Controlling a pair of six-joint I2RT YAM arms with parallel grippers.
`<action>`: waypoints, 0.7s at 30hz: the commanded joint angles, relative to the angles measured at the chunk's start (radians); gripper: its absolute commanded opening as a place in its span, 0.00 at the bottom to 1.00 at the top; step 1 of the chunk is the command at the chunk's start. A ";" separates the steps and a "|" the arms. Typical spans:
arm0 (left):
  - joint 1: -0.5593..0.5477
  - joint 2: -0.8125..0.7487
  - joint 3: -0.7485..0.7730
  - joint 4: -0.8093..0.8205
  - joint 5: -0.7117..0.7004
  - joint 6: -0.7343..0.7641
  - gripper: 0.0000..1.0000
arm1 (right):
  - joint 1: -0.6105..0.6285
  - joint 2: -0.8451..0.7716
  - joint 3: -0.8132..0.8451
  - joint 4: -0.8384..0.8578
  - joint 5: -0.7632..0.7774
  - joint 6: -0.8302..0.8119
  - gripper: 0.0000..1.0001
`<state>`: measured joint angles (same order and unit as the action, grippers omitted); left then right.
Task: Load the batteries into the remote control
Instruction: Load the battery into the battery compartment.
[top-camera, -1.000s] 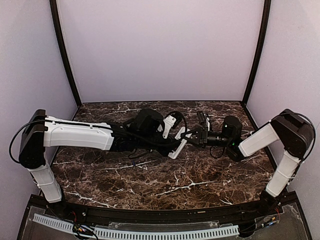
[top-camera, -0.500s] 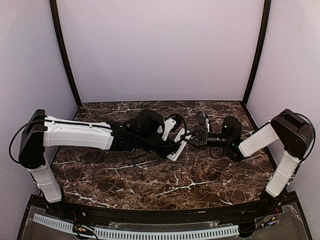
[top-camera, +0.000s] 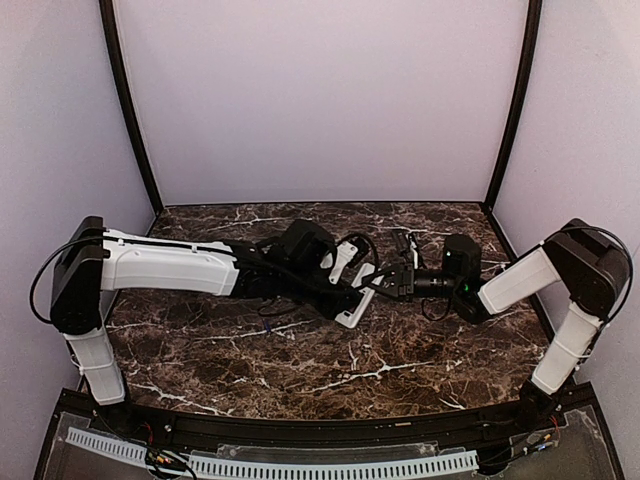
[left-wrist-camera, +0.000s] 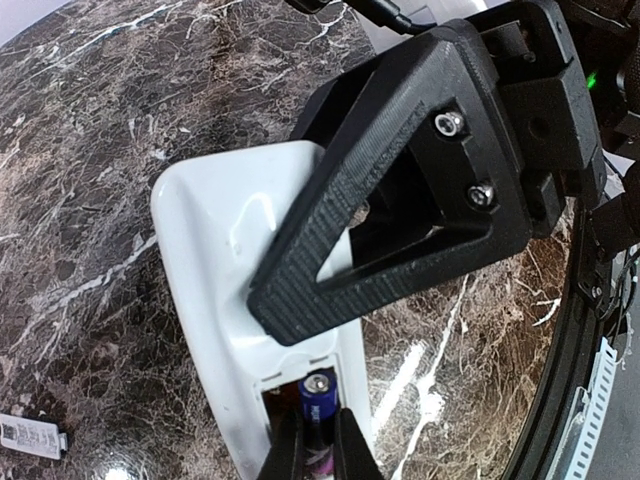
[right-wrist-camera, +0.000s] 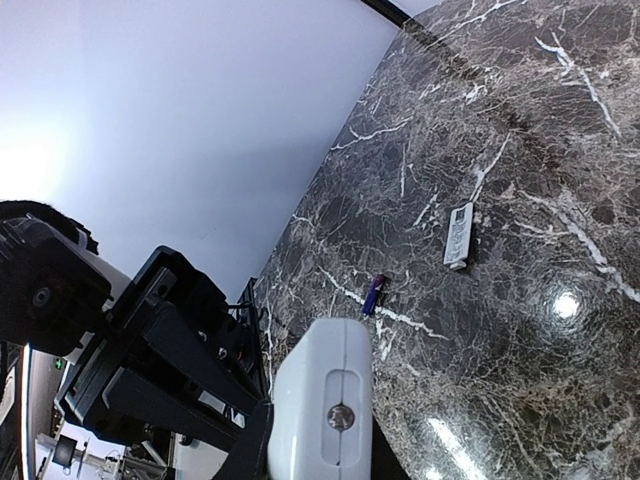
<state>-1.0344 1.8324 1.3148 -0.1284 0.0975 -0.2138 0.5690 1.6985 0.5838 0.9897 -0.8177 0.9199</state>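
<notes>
The left gripper (left-wrist-camera: 318, 442) is clenched on a slim bluish-purple cylindrical battery (left-wrist-camera: 318, 395). That battery sits in the open recessed bay of the white oblong plastic remote control (left-wrist-camera: 205, 250), with its metal end pointing up the bay. The right gripper (top-camera: 378, 284) grasps the same remote, its black ribbed triangular finger (left-wrist-camera: 335, 200) laid across the back of the handset above the bay. The remote is over the middle of the dark brown, white-veined marble bench (top-camera: 300, 365); whether it touches the stone I cannot tell. A second purple battery (right-wrist-camera: 373, 293) lies on the bare marble, near a small white rectangular piece (right-wrist-camera: 458, 237) but apart from it. Glossy light spots show on the stone. Pale lilac walls (top-camera: 320, 100) close the bench's far edge and both sides, with black posts (top-camera: 128, 110) at the far corners.
</notes>
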 joint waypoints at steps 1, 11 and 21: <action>0.002 0.090 -0.036 -0.222 0.010 0.012 0.00 | 0.009 -0.089 0.035 0.228 -0.037 0.037 0.00; 0.002 0.132 -0.028 -0.255 0.028 0.012 0.01 | 0.001 -0.102 0.022 0.264 -0.017 0.046 0.00; -0.006 0.154 -0.032 -0.272 0.060 0.071 0.00 | -0.012 -0.119 0.004 0.285 -0.002 0.045 0.00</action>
<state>-1.0294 1.8942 1.3472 -0.1467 0.1432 -0.1936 0.5613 1.6947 0.5488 0.9627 -0.7834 0.9104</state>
